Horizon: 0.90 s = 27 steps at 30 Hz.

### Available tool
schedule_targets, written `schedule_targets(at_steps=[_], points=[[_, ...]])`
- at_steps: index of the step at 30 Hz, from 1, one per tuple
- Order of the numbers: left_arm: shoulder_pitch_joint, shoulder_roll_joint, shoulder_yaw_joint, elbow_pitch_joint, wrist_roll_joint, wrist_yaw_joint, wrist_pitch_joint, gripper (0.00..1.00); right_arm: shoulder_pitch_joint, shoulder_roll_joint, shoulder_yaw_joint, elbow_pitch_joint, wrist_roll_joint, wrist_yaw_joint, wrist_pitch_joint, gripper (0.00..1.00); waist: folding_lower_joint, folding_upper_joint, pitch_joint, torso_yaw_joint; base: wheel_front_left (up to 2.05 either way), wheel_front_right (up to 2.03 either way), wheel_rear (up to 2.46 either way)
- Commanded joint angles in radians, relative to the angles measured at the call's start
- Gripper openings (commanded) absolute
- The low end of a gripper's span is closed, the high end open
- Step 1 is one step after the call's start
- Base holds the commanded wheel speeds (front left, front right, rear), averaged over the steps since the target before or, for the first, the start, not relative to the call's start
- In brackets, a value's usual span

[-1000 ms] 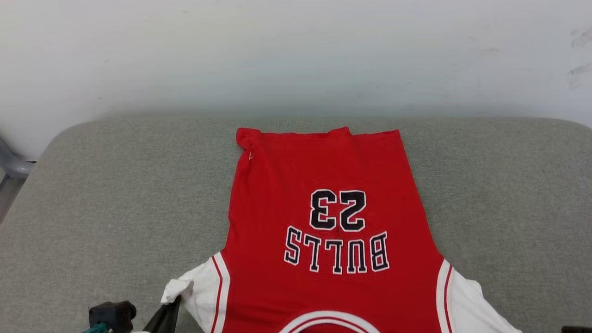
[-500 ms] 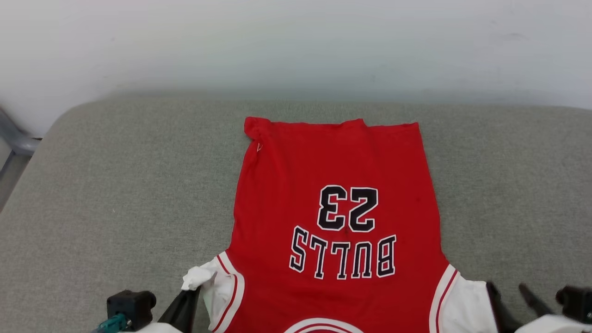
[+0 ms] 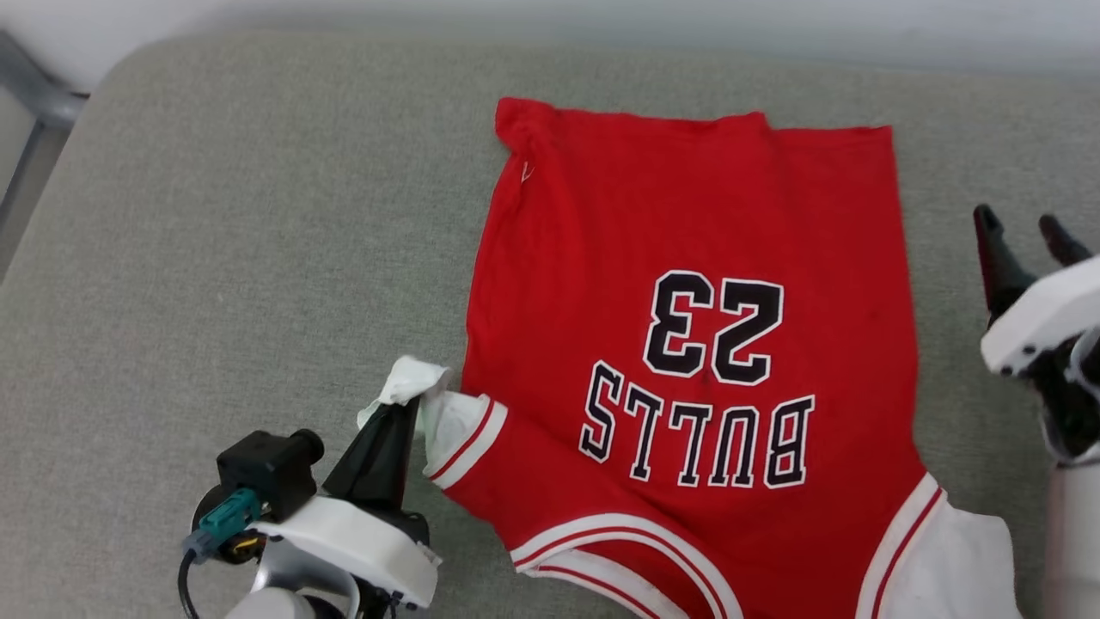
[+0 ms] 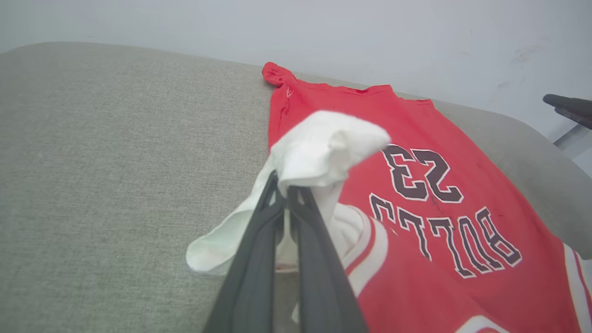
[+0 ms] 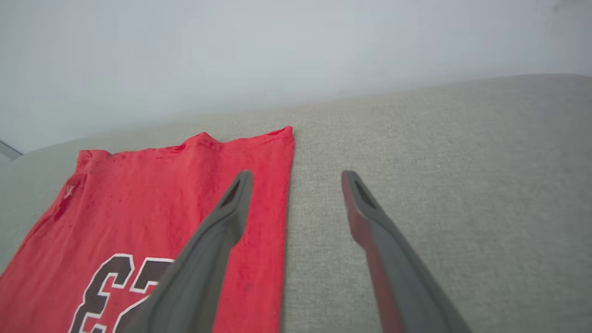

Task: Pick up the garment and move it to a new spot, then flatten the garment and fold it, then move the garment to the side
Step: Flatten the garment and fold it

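The garment [image 3: 687,258] is a red jersey with white sleeves and black "BULLS 23" lettering facing up, spread on a grey cushioned surface [image 3: 215,258]. Its hem lies far from me, its collar near the bottom edge. My left gripper [image 3: 408,404] is shut on the white left sleeve [image 4: 323,148], holding it up just left of the red body. My right gripper [image 3: 1023,225] stands open above the cushion, just right of the garment's edge [image 5: 277,240], with nothing between its fingers. The other white sleeve [image 3: 954,559] lies flat at the lower right.
A pale wall [image 5: 277,55] runs behind the cushion's far edge. A grey metal frame [image 3: 34,94] shows beyond the cushion's rounded far left corner. Bare grey cushion extends left of the garment and to its right [image 5: 462,185].
The head camera has tilted down and nearer. My right gripper has opened, let go of the right sleeve and risen beside the garment. My left gripper has carried its sleeve up and inward.
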Motion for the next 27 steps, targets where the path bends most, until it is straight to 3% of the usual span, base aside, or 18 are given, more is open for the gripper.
schedule_targets(at_steps=[1, 9, 13, 19, 22, 24, 25, 26, 27], points=[[-0.028, -0.011, -0.004, -0.002, 0.008, -0.009, -0.011, 0.00, -0.067, -0.023, -0.007, 0.039, -0.004, -0.001, 0.033, 1.00, -0.0003, 0.0000, 0.076, 0.051, 0.00, 0.00, 0.00], [-0.136, -0.064, -0.038, 0.016, 0.030, -0.067, -0.047, 0.00, -0.396, -0.135, 0.018, 0.275, -0.052, -0.001, 0.338, 1.00, -0.0003, 0.0000, 0.202, 0.124, 0.00, 0.00, 0.00], [-0.177, -0.081, -0.048, 0.028, 0.041, -0.088, -0.058, 0.00, -0.507, -0.158, 0.027, 0.336, -0.081, -0.001, 0.417, 1.00, -0.0003, 0.0000, 0.252, 0.147, 0.00, 0.00, 0.00], [-0.200, -0.100, -0.058, 0.055, 0.038, -0.111, -0.075, 0.00, -0.557, -0.169, 0.045, 0.440, -0.120, -0.001, 0.467, 1.00, -0.0003, 0.0000, 0.286, 0.162, 0.00, 0.00, 0.00], [-0.199, -0.108, -0.059, 0.071, 0.035, -0.114, -0.081, 0.00, -0.514, -0.161, 0.052, 0.526, -0.130, -0.001, 0.561, 1.00, -0.0003, 0.0000, 0.284, 0.164, 0.00, 0.00, 0.00], [-0.196, -0.111, -0.060, 0.081, 0.031, -0.117, -0.083, 0.00, -0.490, -0.166, 0.037, 0.564, -0.139, -0.001, 0.617, 0.34, -0.0003, 0.0000, 0.277, 0.166, 0.00, 0.00, 0.00], [-0.196, -0.113, -0.061, 0.085, 0.029, -0.118, -0.084, 0.00, -0.484, -0.168, 0.029, 0.575, -0.146, -0.001, 0.633, 0.09, -0.0003, 0.0000, 0.273, 0.168, 0.00, 0.00, 0.00], [-0.194, -0.115, -0.062, 0.089, 0.028, -0.119, -0.083, 0.00, -0.481, -0.167, 0.023, 0.579, -0.152, -0.001, 0.640, 0.00, -0.0003, 0.0000, 0.268, 0.169, 0.00, 0.00, 0.00], [-0.193, -0.116, -0.062, 0.092, 0.026, -0.119, -0.084, 0.00, -0.480, -0.165, 0.019, 0.577, -0.156, -0.001, 0.642, 0.00, -0.0003, 0.0000, 0.262, 0.170, 0.00, 0.00, 0.00]])
